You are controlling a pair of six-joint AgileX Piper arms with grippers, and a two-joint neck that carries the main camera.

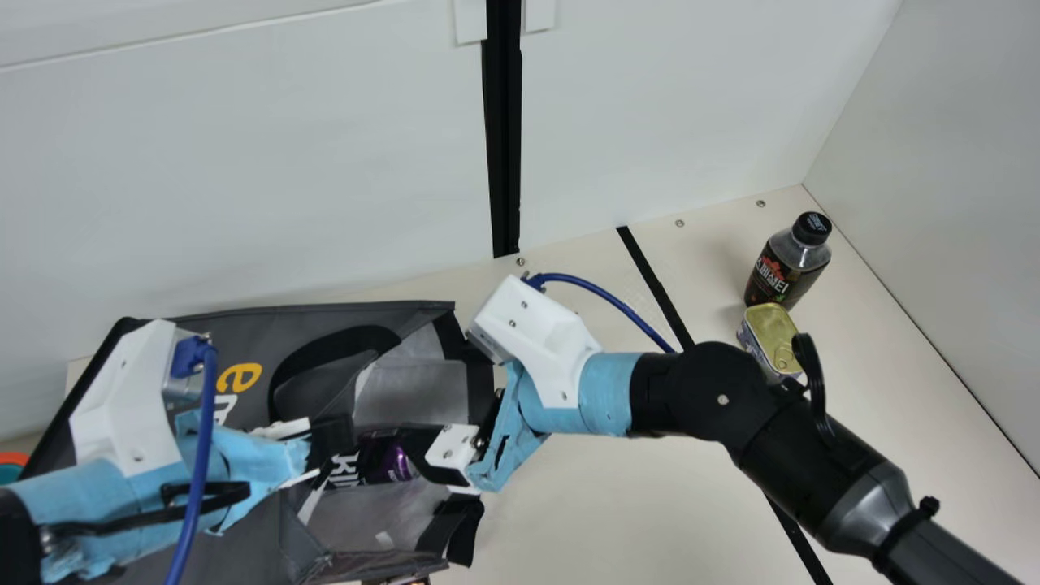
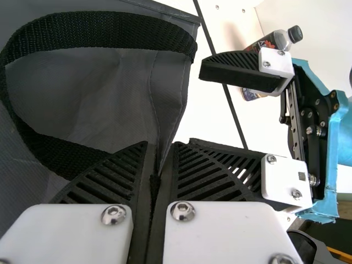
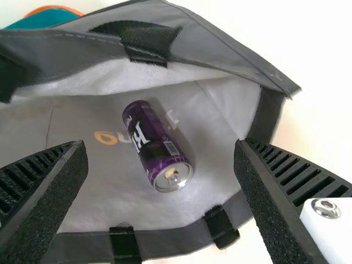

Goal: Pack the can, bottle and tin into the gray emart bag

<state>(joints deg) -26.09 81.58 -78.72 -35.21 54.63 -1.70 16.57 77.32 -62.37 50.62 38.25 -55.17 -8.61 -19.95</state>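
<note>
So the right claw [image 1: 447, 402] is wide open at the mouth of the gray emart bag [image 1: 244, 325], nothing pinched between its fingers. From that claw in the main view, the left claw [image 1: 331, 445] is near, between 8 and 9 o'clock. The left one is clamped on the bag itself, and its wrist view has the two fingers pressed together with a fold of gray fabric in the gap.

Moving outward, the can [image 3: 157, 146] is lying on its side inside the bag. The main view catches part of it between the two claws, while the right wrist view gives you pretty much the whole purple thing, lid end included. The left wrist view has the outside of the bag instead, with a looped black handle [image 2: 110, 30].

Further out, the tin [image 1: 772, 331] is at 2 to 3 o'clock from the right claw, lid up on the surface [image 1: 634, 520], partly behind the right arm. The bottle [image 1: 784, 272] stands upright right by it, at about 2 o'clock.

Count: two claws, one bag, one can, one tin, one bottle, plus one teal-and-orange thing [image 3: 49, 17] beside the bag.
</note>
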